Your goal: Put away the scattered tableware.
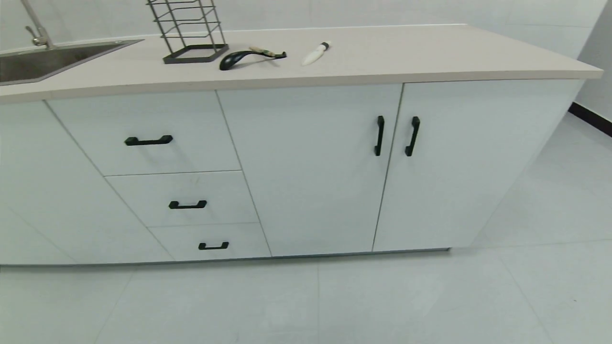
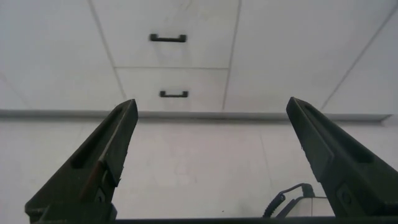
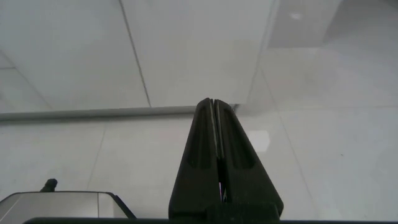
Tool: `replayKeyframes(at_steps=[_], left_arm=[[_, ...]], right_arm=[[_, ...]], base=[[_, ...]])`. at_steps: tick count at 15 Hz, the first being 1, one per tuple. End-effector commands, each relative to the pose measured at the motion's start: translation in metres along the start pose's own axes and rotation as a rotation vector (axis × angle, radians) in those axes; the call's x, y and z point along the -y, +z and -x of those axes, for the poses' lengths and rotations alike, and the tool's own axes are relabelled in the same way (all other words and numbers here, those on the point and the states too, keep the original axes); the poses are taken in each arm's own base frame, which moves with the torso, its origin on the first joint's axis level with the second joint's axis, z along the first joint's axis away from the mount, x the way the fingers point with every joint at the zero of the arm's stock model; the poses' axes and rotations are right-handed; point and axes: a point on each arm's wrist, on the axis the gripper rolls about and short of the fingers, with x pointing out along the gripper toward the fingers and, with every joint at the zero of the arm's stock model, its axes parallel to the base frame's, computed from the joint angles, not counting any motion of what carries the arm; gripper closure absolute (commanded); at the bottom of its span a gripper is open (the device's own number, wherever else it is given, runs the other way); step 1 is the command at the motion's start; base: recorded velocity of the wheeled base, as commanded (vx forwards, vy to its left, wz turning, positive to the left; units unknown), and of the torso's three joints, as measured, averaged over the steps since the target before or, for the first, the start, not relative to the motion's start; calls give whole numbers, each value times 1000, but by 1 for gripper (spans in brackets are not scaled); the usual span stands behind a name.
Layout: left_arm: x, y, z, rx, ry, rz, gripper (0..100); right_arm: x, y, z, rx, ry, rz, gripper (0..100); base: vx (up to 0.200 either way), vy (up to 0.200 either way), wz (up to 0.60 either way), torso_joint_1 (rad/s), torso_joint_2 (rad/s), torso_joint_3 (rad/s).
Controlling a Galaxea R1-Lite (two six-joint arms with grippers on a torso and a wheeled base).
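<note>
Desk (image 1: 430,52): carries all the tableware, below and ahead of both my pairs of fingers.
Drawers (image 1: 148,140): straight ahead of my left fingers.
Wire rack (image 1: 191,28): upright on the desk, just beside the spoon's bowl.
Black spoon (image 1: 239,58): long axis along the desk's front edge, bowl toward the rack.
White utensil (image 1: 315,53): near the spoon's handle, lying slantwise, dark-banded end pointing away.
Left fingers (image 2: 118,143): spread wide, empty, higher than the desk top.
Right fingers (image 3: 202,143): pressed together, empty, equally high.
Nearer arm: left, I judge.
</note>
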Motion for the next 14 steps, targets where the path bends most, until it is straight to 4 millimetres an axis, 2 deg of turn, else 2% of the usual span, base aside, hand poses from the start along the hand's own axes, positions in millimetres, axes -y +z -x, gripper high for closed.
replayKeyframes(at_steps=[1, 12, 14], left_arm=[[0, 0, 0, 1, 1, 1, 0], [0, 0, 0, 1, 1, 0, 0], [0, 0, 0, 3, 1, 0, 0]], right_arm=[[0, 0, 0, -2, 0, 1, 100], [0, 0, 0, -2, -3, 0, 100], [0, 0, 0, -2, -3, 0, 100]], base=[[0, 0, 0, 0, 0, 0], [200, 200, 0, 3, 2, 4], [200, 0, 0, 2, 2, 2]])
